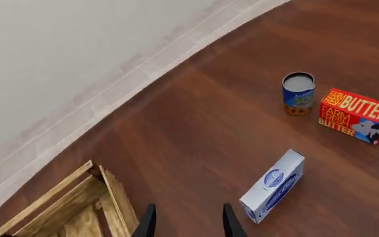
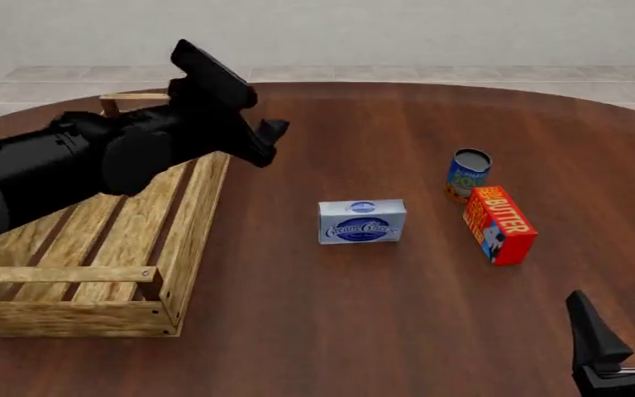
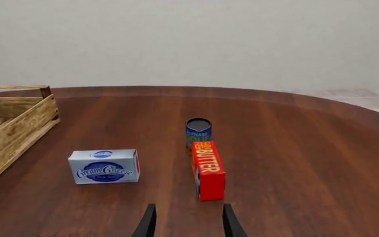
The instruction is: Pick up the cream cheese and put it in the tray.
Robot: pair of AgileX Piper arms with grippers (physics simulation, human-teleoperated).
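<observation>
The cream cheese lies on the dark wooden worktop, apart from the tray and off that crate's right long side, with its logo face turned toward the arms. Further from the tray, past the cream cheese, a small blue can stands upright just beside the far end of the red butter box. The left gripper hangs above the tray's right rail with its fingers apart and empty, and the right gripper sits low near the worktop's front edge, well away from the tray, fingers likewise spread and holding nothing.
</observation>
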